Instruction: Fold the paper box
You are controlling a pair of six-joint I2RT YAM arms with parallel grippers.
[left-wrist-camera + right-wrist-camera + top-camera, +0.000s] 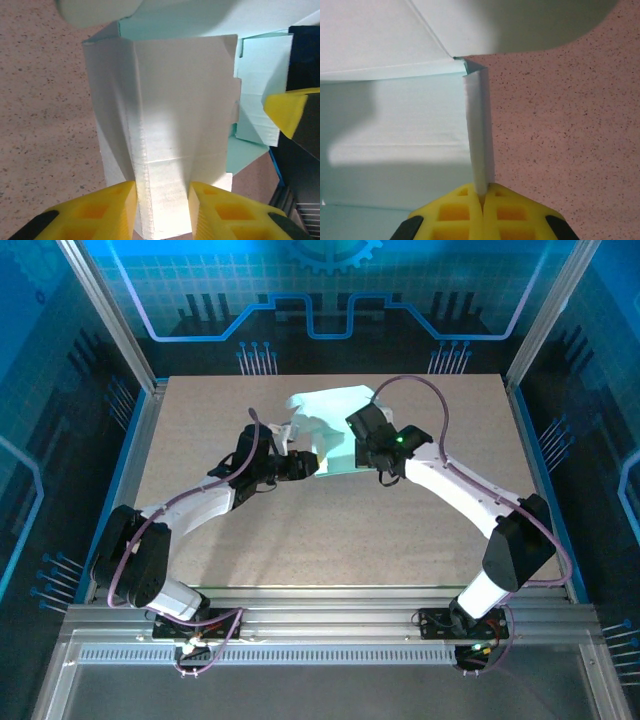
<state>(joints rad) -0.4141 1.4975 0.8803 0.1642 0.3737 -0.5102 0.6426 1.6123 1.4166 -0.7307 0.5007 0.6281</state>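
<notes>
right gripper (482,194) clamps a thin flap (480,130) of the paper box (395,115), running to 12 o'clock from it; left gripper (162,192) straddles a fold (165,125), whether gripping i cannot tell.

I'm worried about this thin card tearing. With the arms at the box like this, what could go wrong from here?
1. The right gripper is shut on only a narrow flap of the paper box. A hard pull could tear it or crease it off its fold line.
2. The left gripper straddles a folded panel. It is unclear whether it pinches the panel, so the panel might slip out and unfold.
</notes>
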